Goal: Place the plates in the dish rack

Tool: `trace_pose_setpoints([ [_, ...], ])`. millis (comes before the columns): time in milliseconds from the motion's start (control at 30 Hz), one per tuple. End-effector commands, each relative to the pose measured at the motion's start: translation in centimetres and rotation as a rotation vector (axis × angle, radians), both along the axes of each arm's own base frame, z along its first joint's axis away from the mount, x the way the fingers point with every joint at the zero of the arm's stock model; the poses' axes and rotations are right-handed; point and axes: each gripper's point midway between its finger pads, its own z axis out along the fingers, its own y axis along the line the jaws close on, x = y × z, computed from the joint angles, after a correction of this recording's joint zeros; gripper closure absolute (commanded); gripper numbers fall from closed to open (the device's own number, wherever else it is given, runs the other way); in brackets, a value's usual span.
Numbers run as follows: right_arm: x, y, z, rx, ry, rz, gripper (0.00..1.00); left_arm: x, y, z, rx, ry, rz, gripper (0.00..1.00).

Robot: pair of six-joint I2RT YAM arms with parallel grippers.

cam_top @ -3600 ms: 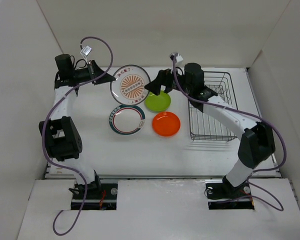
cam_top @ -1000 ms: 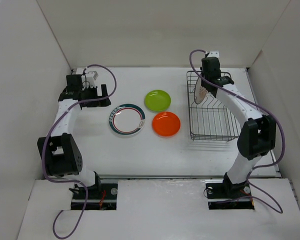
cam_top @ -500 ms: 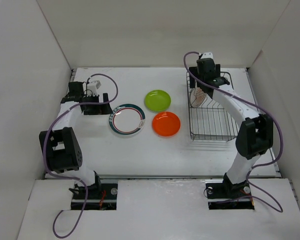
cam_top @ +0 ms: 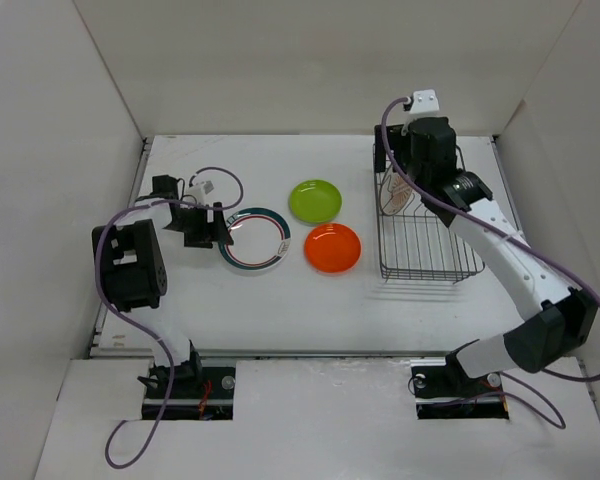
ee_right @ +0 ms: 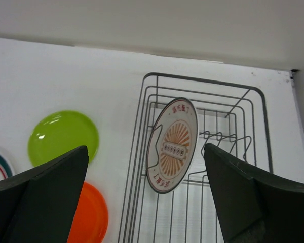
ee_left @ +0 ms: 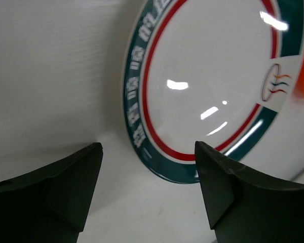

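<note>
The rimmed plate (cam_top: 255, 240) (ee_left: 202, 81), white with a green-and-red band, lies flat left of centre. My left gripper (cam_top: 216, 227) (ee_left: 147, 152) is low at its left edge, open, and the rim shows just ahead between the fingertips. The lime plate (cam_top: 315, 200) (ee_right: 63, 136) and orange plate (cam_top: 332, 247) (ee_right: 88, 217) lie flat beside it. The small orange-patterned plate (cam_top: 398, 192) (ee_right: 172, 144) stands on edge in the dish rack (cam_top: 425, 262) (ee_right: 202, 81), leaning against its left side. My right gripper (cam_top: 405, 168) (ee_right: 146, 148) hovers above it, open and empty.
White walls enclose the table at the back and on both sides. The rack's upright slot wires (ee_right: 228, 139) sit right of the standing plate. The left arm's cable (cam_top: 220, 180) loops over the table behind the gripper.
My right gripper let go of the small plate in the rack, opened wide and rose. My left gripper came down to the rimmed plate's edge, its jaws narrowing a little.
</note>
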Motion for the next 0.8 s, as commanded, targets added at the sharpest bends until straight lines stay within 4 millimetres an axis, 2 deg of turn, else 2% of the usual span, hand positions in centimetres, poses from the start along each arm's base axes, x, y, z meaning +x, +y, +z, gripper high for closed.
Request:
trace_pose_setpoints([
  [0, -1.1, 2.6, 0.8, 0.072, -0.044, 0.155, 0.0, 0.0, -0.8, -0.1, -0.058, 0.027, -0.036, 0.28],
  [33, -1.6, 3.3, 0.8, 0.083, -0.05, 0.188, 0.0, 0.3, -0.7, -0.2, -0.055, 0.023, -0.044, 0.32],
  [67, -2.1, 3.5, 1.6, 0.095, -0.068, 0.209, 0.0, -0.1, -1.2, -0.7, -0.068, 0.049, -0.055, 0.39],
  [133, -2.6, 4.0, 2.2, 0.102, -0.079, 0.231, 0.0, 0.0, -1.2, -1.1, -0.07, 0.058, -0.055, 0.45],
  [167, -2.8, 4.4, 2.2, 0.103, -0.079, 0.242, 0.0, -0.2, -1.6, -1.8, -0.073, 0.08, -0.064, 0.45],
  [200, -3.1, 4.3, 2.7, 0.107, -0.09, 0.242, 0.0, 0.1, -1.5, -1.9, -0.073, 0.078, -0.064, 0.5],
  [267, -3.2, 4.9, 2.0, 0.106, -0.078, 0.261, 0.0, 0.6, -1.5, -2.3, -0.074, 0.084, -0.064, 0.62],
  [300, -3.3, 4.9, 2.0, 0.115, -0.077, 0.259, 0.0, 0.1, -1.7, -3.1, -0.094, 0.128, -0.058, 0.69],
  [333, -3.3, 5.1, 2.0, 0.118, -0.076, 0.271, 0.0, 0.4, -1.7, -3.2, -0.094, 0.127, -0.058, 0.81],
  [367, -3.2, 5.4, 1.0, 0.121, -0.051, 0.278, 0.0, 0.7, -1.7, -3.3, -0.098, 0.132, -0.049, 0.84],
  [400, -3.0, 6.0, 0.2, 0.127, -0.036, 0.284, 0.0, 0.6, -1.7, -3.6, -0.099, 0.143, -0.048, 0.92],
  [433, -3.1, 6.2, 0.1, 0.129, -0.035, 0.293, 0.0, 1.1, -1.4, -3.3, -0.103, 0.138, -0.027, 1.0],
  [533, -3.0, 7.2, -2.6, 0.154, 0.019, 0.323, 0.0, 2.6, 0.1, -2.3, -0.11, 0.101, 0.015, 1.0],
  [600, -3.2, 8.0, -3.1, 0.179, 0.024, 0.359, 0.0, 3.4, 1.2, -1.3, -0.126, 0.078, 0.039, 1.0],
  [633, -3.4, 8.6, -4.3, 0.186, 0.049, 0.373, 0.0, 3.7, 1.5, -0.1, -0.131, 0.045, 0.035, 1.0],
  [667, -3.5, 9.1, -4.2, 0.195, 0.045, 0.395, 0.0, 3.5, 1.9, 0.8, -0.169, 0.034, 0.04, 1.0],
  [733, -3.8, 10.1, -5.2, 0.2, 0.059, 0.435, 0.0, 4.0, 2.3, 3.3, -0.187, -0.057, -0.013, 1.0],
  [767, -4.1, 11.0, -5.0, 0.209, 0.055, 0.471, 0.0, 3.5, 1.8, 5.5, -0.233, -0.096, -0.05, 1.0],
])
